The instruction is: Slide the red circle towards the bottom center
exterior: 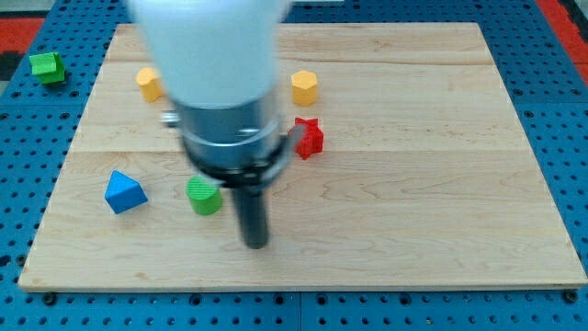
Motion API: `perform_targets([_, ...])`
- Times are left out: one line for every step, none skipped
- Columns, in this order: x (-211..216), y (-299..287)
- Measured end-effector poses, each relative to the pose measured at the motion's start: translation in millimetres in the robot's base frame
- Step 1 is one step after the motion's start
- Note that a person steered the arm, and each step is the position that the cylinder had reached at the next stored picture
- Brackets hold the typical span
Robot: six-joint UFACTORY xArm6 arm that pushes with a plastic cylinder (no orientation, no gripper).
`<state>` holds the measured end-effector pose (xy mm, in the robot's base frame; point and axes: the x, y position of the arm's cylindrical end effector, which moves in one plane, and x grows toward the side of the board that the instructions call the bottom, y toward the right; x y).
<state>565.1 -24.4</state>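
No red circle shows in the camera view; the arm's wide body may hide it. My tip (254, 245) rests on the wooden board (413, 230) near the view's bottom, left of centre. A green cylinder block (204, 196) stands just up and left of the tip. A red star-shaped block (309, 137) lies up and right of the tip, next to the arm's body.
A blue triangular block (124, 192) lies at the board's left. A yellow block (149, 83) sits at the top left, partly behind the arm. A yellow hexagon block (305, 87) sits at top centre. A green block (46, 66) lies off the board at top left.
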Motion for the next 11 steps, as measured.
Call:
perform_targets([-21,7])
perform_targets([-23,23])
perform_targets([18,59])
perform_targets([53,11])
perform_targets([54,-112])
perform_targets([53,-263])
perform_targets([39,-280])
perform_targets([18,-280])
perform_targets([-58,-275])
perform_targets([-122,-258])
perform_targets([-133,-172])
